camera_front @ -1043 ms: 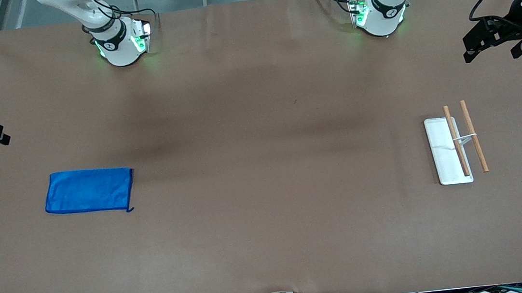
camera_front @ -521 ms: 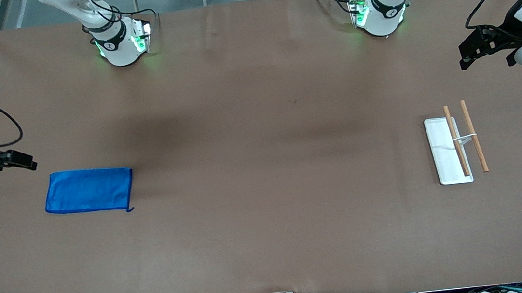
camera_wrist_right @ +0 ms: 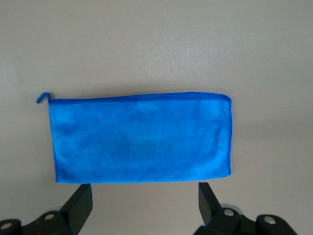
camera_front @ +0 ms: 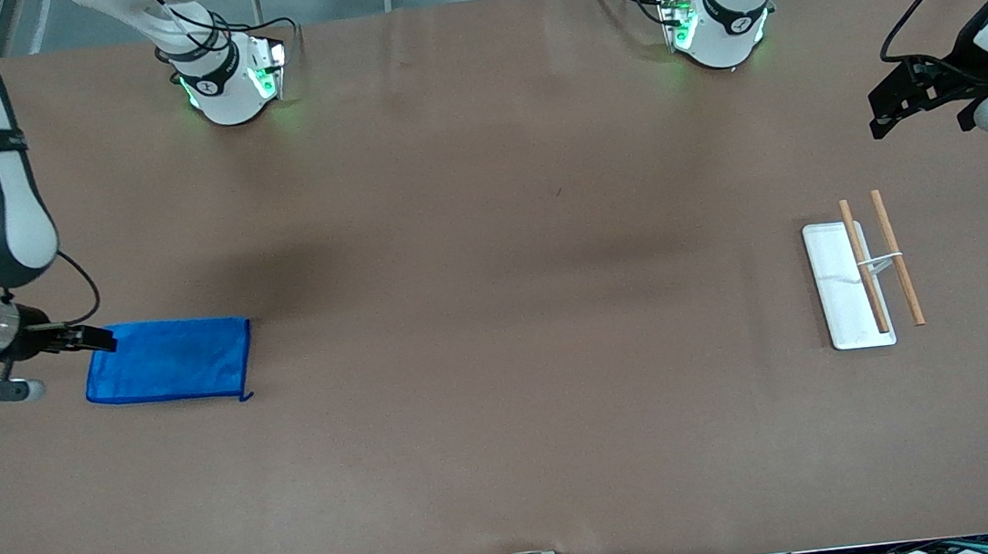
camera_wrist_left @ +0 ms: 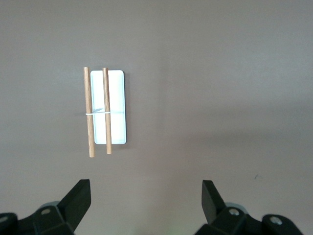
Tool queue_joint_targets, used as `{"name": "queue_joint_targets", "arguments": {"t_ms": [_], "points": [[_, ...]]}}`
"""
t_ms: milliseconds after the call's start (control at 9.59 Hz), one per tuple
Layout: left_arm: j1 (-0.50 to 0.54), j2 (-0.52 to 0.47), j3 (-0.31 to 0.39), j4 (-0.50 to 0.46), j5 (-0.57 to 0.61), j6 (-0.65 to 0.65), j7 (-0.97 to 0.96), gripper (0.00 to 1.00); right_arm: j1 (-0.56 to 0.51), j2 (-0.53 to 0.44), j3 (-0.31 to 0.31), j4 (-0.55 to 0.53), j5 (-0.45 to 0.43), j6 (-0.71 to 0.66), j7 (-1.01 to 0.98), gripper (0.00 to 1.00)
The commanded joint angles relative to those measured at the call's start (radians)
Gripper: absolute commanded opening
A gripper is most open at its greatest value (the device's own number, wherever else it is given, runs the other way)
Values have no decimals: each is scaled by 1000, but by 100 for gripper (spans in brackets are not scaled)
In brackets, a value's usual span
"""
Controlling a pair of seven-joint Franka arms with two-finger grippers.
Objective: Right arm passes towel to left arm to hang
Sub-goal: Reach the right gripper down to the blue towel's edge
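Tools both spread wide, holding nothing, and the blue towel lies flat on the worktop.

My right tool (camera_front: 101, 339), black with two fingers, hangs over the edge of the bright blue soft cloth towel (camera_front: 170, 361) at the right arm's end of the brown worktop (camera_front: 498, 313). Its fingers (camera_wrist_right: 80, 200) are apart, and through the right wrist view I see the towel spread out like a long rectangle, with a little loop (camera_wrist_right: 43, 97) sticking out at one corner. My left tool (camera_front: 920, 93), black too, waits up in the air at the left arm's end, fingers (camera_wrist_left: 78, 196) apart. Near it on the worktop sits a flat white tray (camera_front: 838, 296) with two thin wooden sticks (camera_front: 863, 266). One stick lies lengthwise on the tray. The other stick lies just beside the tray.
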State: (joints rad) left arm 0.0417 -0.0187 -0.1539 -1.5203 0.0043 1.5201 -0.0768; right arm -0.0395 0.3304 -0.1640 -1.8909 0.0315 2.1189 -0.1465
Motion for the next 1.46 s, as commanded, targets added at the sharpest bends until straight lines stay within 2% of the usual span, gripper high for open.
{"name": "queue_joint_targets", "arguments": {"t_ms": [0,313,626,939,1147,1252,1356], "points": [[1,19,-1,-6,2,2,9,100,-20,59,9,-22,48,67,-65,96],[1,19,-3,-8,-1,-3,2,100,-17,139,14,-88,76,255,-78,95],[0,20,-3,-6,-3,-1,14,100,-19,197,20,-86,80,295,-78,91],[-8,31,-3,-4,-1,-1,9,100,-13,239,20,-82,163,312,-78,82],[-5,31,-3,-6,-4,-1,9,100,-13,266,21,-80,163,349,-78,76],[-5,31,-3,-6,-6,-1,9,100,-11,272,23,-80,163,357,-78,58],[-5,33,-3,-6,-6,-1,9,100,-10,271,21,-80,163,357,-78,20]]}}
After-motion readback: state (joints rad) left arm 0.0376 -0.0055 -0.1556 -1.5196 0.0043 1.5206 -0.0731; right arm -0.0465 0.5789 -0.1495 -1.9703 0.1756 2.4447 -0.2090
